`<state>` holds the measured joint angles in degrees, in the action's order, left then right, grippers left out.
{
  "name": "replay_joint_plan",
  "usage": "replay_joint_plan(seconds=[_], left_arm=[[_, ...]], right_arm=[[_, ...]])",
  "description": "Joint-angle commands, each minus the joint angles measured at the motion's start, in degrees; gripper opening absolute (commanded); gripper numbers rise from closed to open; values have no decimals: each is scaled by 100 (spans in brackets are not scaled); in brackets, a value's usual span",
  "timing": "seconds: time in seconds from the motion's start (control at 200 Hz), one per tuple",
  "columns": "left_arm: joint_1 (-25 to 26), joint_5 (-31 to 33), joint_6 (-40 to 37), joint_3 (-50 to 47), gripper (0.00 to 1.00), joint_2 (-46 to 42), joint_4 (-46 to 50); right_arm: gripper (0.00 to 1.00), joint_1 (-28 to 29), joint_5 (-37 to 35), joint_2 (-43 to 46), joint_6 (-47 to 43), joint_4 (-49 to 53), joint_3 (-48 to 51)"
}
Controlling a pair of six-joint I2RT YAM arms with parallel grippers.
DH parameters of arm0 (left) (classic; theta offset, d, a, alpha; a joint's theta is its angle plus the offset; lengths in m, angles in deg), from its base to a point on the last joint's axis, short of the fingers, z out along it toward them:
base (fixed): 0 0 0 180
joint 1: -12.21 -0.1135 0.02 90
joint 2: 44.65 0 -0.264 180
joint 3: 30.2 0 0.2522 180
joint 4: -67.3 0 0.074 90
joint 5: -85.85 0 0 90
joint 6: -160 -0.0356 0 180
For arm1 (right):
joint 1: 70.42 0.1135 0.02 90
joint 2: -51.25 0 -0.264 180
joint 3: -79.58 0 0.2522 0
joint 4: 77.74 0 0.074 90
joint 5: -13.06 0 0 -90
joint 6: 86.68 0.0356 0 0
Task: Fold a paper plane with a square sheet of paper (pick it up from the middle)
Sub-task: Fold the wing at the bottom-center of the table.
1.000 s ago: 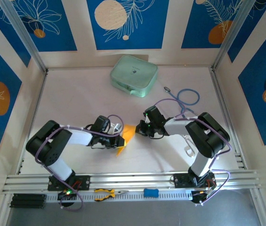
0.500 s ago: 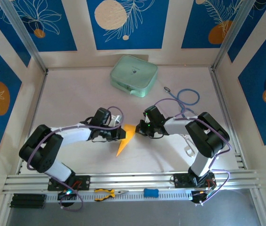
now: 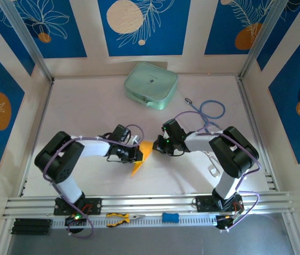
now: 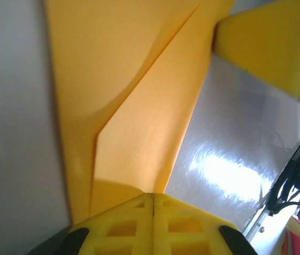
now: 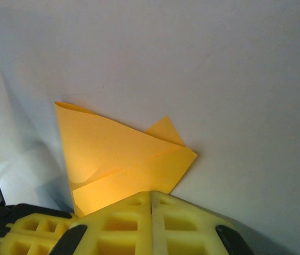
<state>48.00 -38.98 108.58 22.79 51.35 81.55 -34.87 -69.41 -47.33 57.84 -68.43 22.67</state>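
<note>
From above, the orange-yellow paper (image 3: 144,151) lies part-folded into a pointed shape, at mid-width of the bench (image 3: 86,106) and nearer its near edge than its far one. The left hand (image 3: 135,154) meets it from the left and the right hand (image 3: 155,146) from the right. Both touch it.

In the left wrist view, the left hand (image 4: 153,197) has its fingers pressed together, with the tips at the paper (image 4: 139,106) where its layered flaps run out. I cannot tell whether a ply is nipped between them or only pinned beneath. A yellow pad (image 4: 267,42), apparently the other hand's, sits at the paper's far end.

In the right wrist view, the right hand (image 5: 151,195) is also closed, with its tips on the edge of the paper (image 5: 118,154). One flap corner sticks up slightly.

The paper should handle as very light and limp. It likely skids on the smooth bench, keeps any crease it is given, and crumples under a hard pinch. The stacked layers along the middle crease look stiffest, so a hold at mid-length there seems best. The loose flap corners would be a poor place to grip.
</note>
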Motion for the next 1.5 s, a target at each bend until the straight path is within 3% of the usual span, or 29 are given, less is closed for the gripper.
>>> replay_joint_plan(seconds=[0.0, 0.69, 0.86, 0.99, 1.16, 1.37, 1.495], left_arm=[[55, 255, -123, -447, 2, -65, 497], [68, 153, 15, -670, 0, -67, 55], [58, 140, 24, -670, 0, -51, 12], [53, 137, 24, -660, 0, -84, 15], [55, 17, 36, -694, 0, -249, 35], [68, -447, 237, -1003, 6, -593, -214], [112, -372, 307, -1272, 7, -940, 18]], right_arm=[[1, -61, -420, -139, 32, 823, 99], [6, 135, -36, 797, -446, 398, -97], [8, 447, 230, 530, -401, -42, -140], [6, 571, -4, 190, -143, -59, -111], [4, 347, -132, -81, 241, -372, 308], [3, 146, -232, -44, 269, -173, 473], [3, 128, -243, -36, 205, -9, 401]])
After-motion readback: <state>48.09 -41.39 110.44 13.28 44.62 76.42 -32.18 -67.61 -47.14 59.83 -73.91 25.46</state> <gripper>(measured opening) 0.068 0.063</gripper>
